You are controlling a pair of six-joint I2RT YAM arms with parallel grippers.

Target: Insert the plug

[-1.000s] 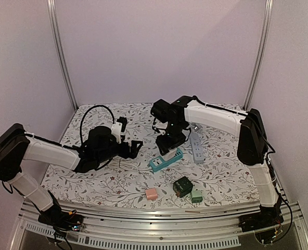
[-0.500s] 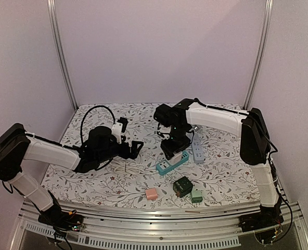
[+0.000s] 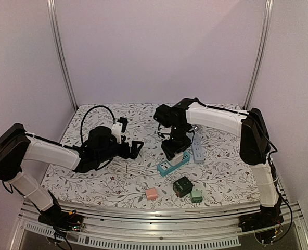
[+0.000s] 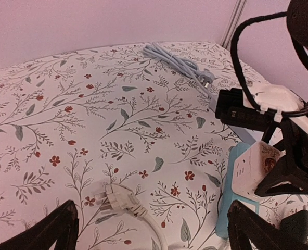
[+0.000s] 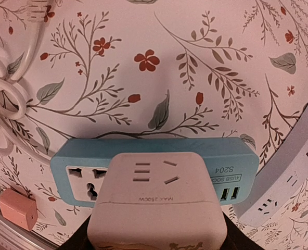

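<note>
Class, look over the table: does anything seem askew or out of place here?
The blue power strip, beneath the white adapter, lies slanted, its far end close to the grey power strip. A white cord lies loose, its plug in no socket. Nothing looks spilled or broken.

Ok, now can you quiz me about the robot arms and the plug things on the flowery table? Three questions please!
1. True or false: the left arm's jaws are gripping the white plug.
2. The white adapter sits against a power strip of which colour? A blue, B grey, C pink.
3. How many arms are holding something?
Key: 1 false, those jaws are open and the plug lies on the table; 2 A; 3 one, the right arm's jaws hold the adapter.
</note>
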